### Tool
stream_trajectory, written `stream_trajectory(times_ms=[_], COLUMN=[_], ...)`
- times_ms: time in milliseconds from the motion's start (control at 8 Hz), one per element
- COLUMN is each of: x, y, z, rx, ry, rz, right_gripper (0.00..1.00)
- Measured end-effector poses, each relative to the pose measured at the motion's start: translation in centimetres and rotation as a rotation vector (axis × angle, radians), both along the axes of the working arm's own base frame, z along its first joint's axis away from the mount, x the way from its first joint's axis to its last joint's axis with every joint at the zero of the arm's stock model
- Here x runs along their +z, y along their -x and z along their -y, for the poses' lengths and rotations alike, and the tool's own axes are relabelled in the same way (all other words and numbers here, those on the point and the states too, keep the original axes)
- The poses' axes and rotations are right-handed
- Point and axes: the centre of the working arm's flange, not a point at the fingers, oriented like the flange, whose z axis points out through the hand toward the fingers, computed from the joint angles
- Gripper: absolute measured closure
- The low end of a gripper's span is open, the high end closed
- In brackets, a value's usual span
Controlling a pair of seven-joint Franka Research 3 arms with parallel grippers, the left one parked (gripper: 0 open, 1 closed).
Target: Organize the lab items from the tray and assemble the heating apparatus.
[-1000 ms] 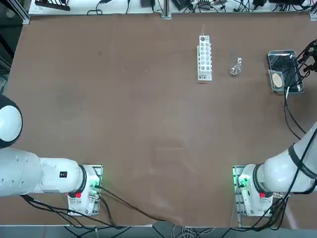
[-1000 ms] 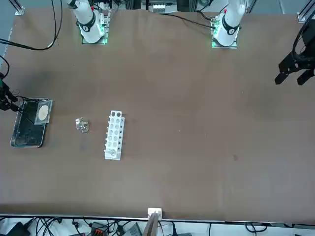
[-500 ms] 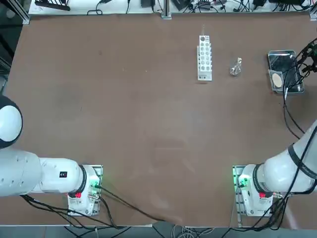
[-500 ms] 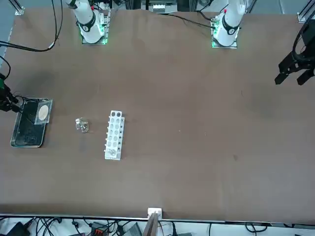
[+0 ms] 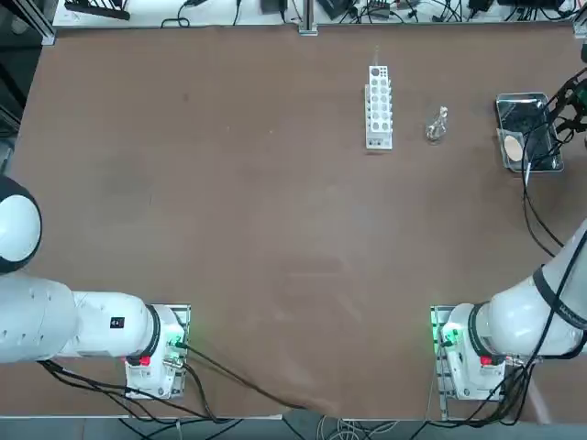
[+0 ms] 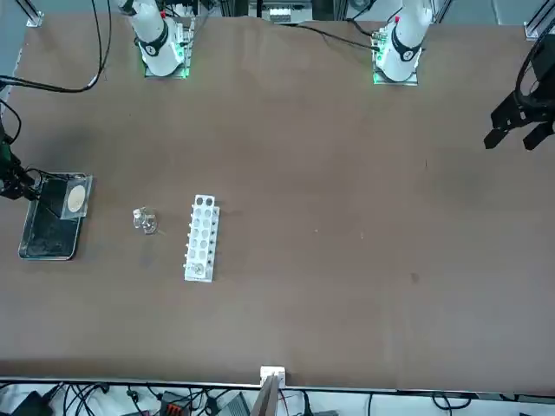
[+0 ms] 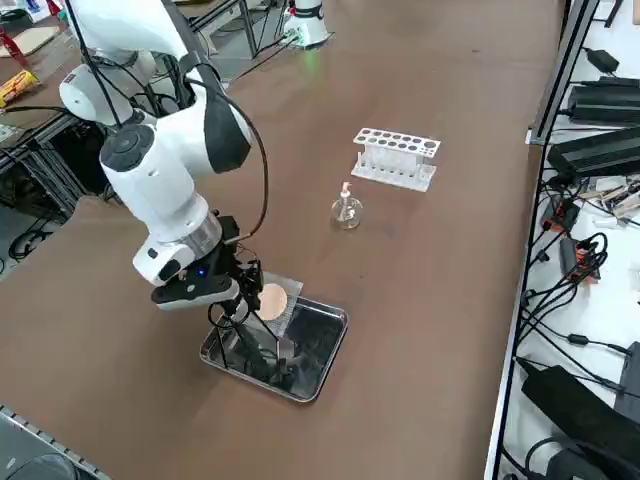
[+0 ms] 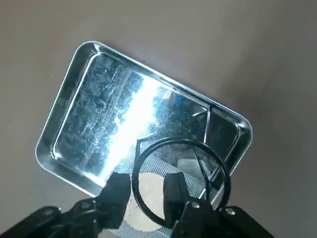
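The shiny metal tray [image 8: 94, 109] lies at the table's far right [image 5: 523, 97] [image 6: 50, 256] [image 7: 318, 348]. The black wire stand [image 8: 181, 141] [image 7: 246, 346] stands in it, over the round tan disc [image 5: 514, 147] [image 6: 77, 198] [image 7: 272, 300] on its mesh. My right gripper [image 8: 146, 187] [image 7: 238, 306] hangs low over the tray's disc end. It is open, its fingers [image 8: 118, 191] straddling the rim of the stand's ring. The small clear glass burner [image 5: 437, 125] [image 6: 145, 220] [image 7: 346, 210] sits on the table between the tray and the rack.
A white holed rack [image 5: 379, 105] [image 6: 201, 237] [image 7: 396, 157] lies left of the burner. Cables and power gear line the table's far edge [image 7: 590, 150]. Brown tabletop stretches wide to the left [image 5: 229, 202].
My right gripper has drifted slightly away from the table's right edge over the tray. The burner, rack and tray have not moved.
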Motion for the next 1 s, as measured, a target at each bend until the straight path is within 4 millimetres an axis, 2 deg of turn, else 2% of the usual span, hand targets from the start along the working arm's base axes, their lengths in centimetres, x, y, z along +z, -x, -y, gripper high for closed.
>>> stream_trajectory(times_ms=[500, 1000], x=[-0.88, -0.97], y=[0.02, 0.0], z=[0.02, 0.06], rx=[0.016, 0.016], ry=[-0.024, -0.021], rz=[0.02, 0.021], right_gripper=[0.61, 0.64])
